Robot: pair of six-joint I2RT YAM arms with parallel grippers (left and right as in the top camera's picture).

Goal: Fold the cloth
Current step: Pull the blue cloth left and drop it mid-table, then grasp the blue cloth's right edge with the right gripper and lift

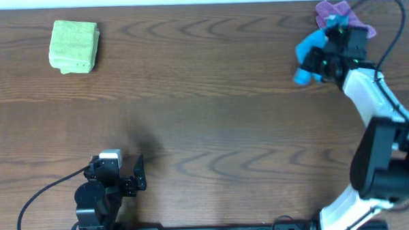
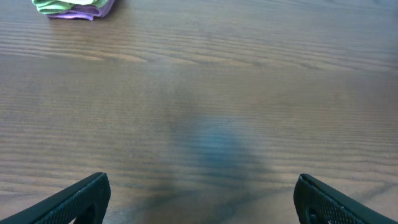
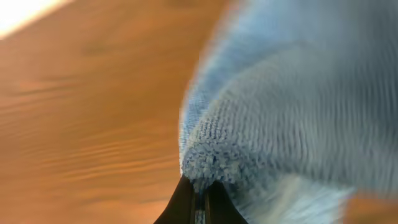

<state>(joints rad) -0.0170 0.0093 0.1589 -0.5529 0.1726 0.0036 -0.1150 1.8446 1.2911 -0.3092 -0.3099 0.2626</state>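
Note:
The sky-blue terry cloth (image 1: 305, 53) hangs bunched at the far right of the table, lifted by my right gripper (image 1: 318, 56). In the right wrist view the cloth (image 3: 292, 112) fills the right half, and the right gripper (image 3: 199, 190) is shut on a bunched fold of it, jaws pressed together. My left gripper (image 1: 140, 173) rests near the front left, far from the cloth. In the left wrist view the left gripper (image 2: 202, 183) stands wide open, with only bare wood between its fingertips (image 2: 93, 190).
A folded lime-green cloth (image 1: 74, 46) lies at the back left; the left wrist view shows it (image 2: 68, 5) with a purple edge beneath. A purple cloth (image 1: 337, 13) lies at the back right, just behind the right gripper. The wooden table (image 1: 211, 115) spans the view.

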